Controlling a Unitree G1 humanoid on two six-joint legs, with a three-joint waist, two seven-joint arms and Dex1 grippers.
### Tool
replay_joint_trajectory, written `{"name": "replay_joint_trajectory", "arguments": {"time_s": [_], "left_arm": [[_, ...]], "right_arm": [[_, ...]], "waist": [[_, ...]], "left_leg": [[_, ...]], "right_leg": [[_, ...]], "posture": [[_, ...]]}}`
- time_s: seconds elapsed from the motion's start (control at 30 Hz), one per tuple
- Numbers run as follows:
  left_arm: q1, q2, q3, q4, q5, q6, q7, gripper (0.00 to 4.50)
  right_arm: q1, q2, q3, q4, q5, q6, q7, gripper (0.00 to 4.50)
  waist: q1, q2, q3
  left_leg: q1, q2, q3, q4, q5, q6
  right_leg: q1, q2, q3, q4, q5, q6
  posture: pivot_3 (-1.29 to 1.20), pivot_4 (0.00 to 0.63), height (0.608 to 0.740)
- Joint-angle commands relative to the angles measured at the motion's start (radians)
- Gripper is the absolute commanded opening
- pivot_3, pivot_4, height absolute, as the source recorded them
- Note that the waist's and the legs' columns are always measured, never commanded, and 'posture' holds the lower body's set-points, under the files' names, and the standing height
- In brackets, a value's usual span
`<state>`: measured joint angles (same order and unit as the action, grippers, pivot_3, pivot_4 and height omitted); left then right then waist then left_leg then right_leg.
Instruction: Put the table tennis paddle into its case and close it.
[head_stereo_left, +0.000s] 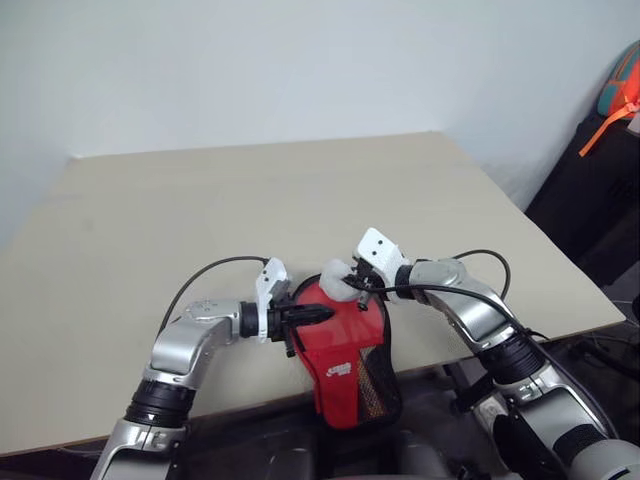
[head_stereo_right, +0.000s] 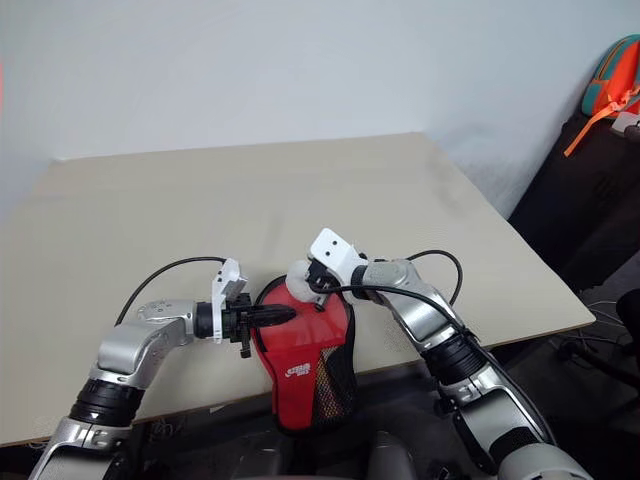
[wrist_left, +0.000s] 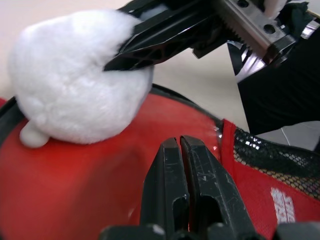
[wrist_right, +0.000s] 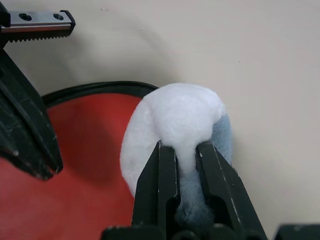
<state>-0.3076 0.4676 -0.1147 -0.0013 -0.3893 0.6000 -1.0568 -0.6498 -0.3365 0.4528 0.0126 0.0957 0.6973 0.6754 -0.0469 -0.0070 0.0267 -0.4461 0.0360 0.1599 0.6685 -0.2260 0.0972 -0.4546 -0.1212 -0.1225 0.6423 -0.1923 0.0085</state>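
The red case (head_stereo_left: 345, 350) lies at the table's front edge, and its black mesh narrow end (head_stereo_left: 372, 390) hangs over the edge. A white fluffy ball (wrist_right: 180, 115) sits at the case's rounded far rim. My right gripper (wrist_right: 180, 150) is shut on this ball and pinches its fluff between both fingers. From the left, my left gripper (head_stereo_left: 322, 314) points across the case, shut, with its tips (wrist_left: 179, 142) just over the red cover. Whether they pinch the fabric I cannot tell. The table tennis paddle is hidden.
The beige table (head_stereo_left: 250, 210) stretches away to a pale wall. Its right edge (head_stereo_left: 540, 235) runs diagonally beside dark furniture bearing a teal and orange object (head_stereo_left: 620, 85). Black cables (head_stereo_left: 210, 270) loop over both wrists.
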Motion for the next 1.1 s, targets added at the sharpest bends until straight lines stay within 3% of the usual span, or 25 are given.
{"name": "replay_joint_trajectory", "arguments": {"time_s": [0.03,0.67,1.1], "left_arm": [[-0.037,-0.02,-0.043,0.036,0.076,-0.14,0.029,0.0],[-0.04,-0.058,-0.138,0.296,0.256,-0.396,0.08,0.0],[-0.059,-0.05,-0.155,0.388,0.271,-0.445,0.058,0.0]], "right_arm": [[-0.06,-0.004,-0.046,0.059,-0.033,-0.025,-0.019,0.01],[-0.168,-0.023,-0.118,0.299,-0.087,-0.117,-0.031,0.01],[-0.06,-0.192,-0.16,0.195,-0.077,-0.087,0.03,0.01]], "waist": [[0.0,0.0,0.0],[0.001,0.005,-0.003],[0.004,0.009,-0.005]], "left_leg": [[0.0,0.0,0.0,0.0,0.0,0.0],[0.001,0.0,0.0,0.0,0.0,0.0],[0.003,-0.001,-0.002,0.002,0.0,0.0]], "right_leg": [[0.0,0.0,0.0,0.0,0.0,-0.001],[0.001,0.0,0.0,0.0,0.004,-0.002],[0.004,-0.001,-0.001,-0.001,0.001,0.002]], "posture": [[0.0,0.0,0.715],[0.0,0.0,0.715],[0.0,0.0,0.715]]}}
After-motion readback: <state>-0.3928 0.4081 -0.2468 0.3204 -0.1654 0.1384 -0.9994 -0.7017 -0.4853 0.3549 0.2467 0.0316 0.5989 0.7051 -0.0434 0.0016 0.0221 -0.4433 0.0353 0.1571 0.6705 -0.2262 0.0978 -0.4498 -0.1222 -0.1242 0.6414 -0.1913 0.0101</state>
